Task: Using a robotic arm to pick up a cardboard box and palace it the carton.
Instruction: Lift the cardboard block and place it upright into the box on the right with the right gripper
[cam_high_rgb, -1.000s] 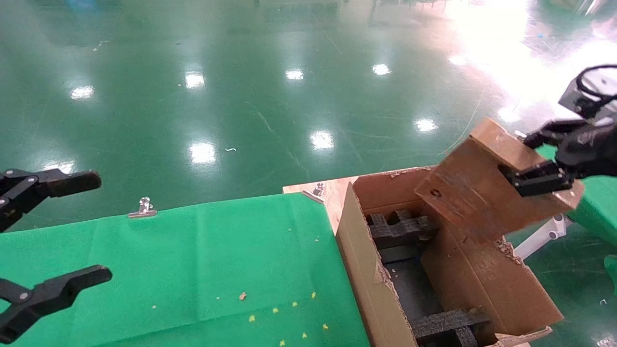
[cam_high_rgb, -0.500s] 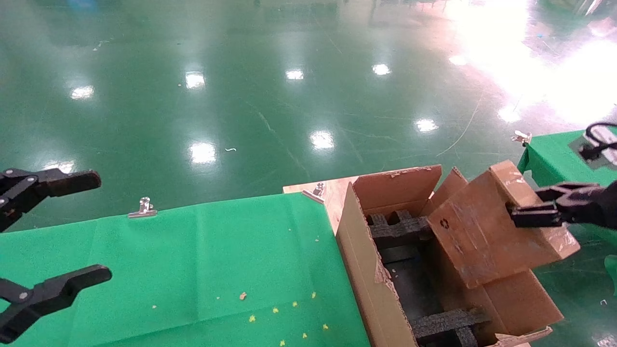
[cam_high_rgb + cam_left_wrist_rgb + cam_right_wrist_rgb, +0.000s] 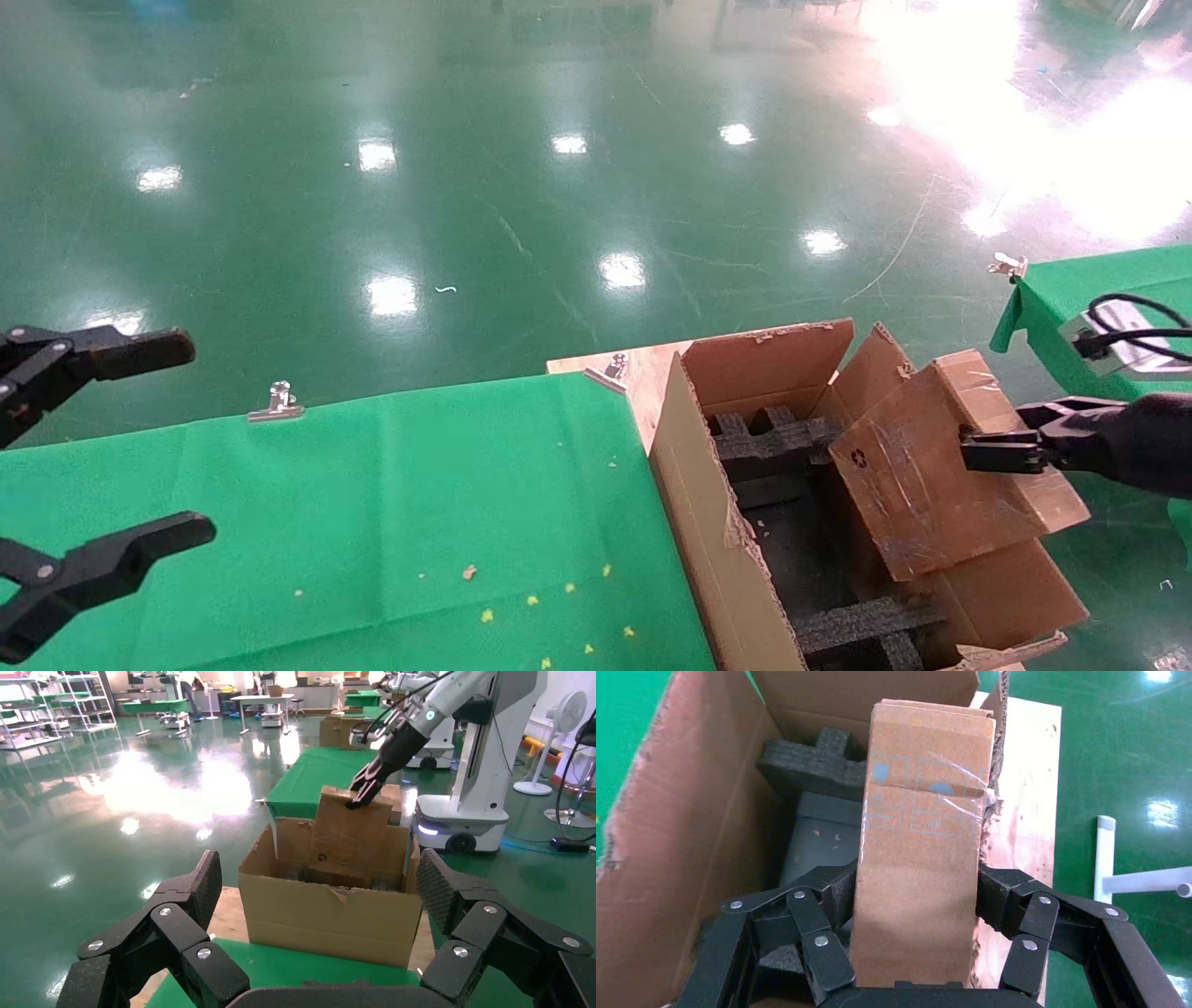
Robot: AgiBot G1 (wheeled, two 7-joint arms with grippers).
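The small brown cardboard box (image 3: 931,475) hangs tilted over the right side of the large open carton (image 3: 708,522), its lower end dipping inside. My right gripper (image 3: 992,447) is shut on the box's upper end. In the right wrist view the box (image 3: 919,853) sits squeezed between both black fingers (image 3: 835,888), above black foam blocks (image 3: 814,762). The left wrist view shows the white robotic arm (image 3: 450,699) holding the box (image 3: 351,832) over the carton (image 3: 330,917). My left gripper (image 3: 149,443) stays open at the far left, holding nothing.
A green-clothed table (image 3: 372,513) with metal clips (image 3: 277,403) lies left of the carton. The carton stands on a wooden board (image 3: 643,373). Another green table (image 3: 1099,280) is at the right. Ragged carton flaps (image 3: 987,578) stick out beside the box. Shiny green floor lies beyond.
My right gripper has come down and toward me with the box, from above the carton's right flap to lower, with the box's end inside the carton. The left arm has not moved.
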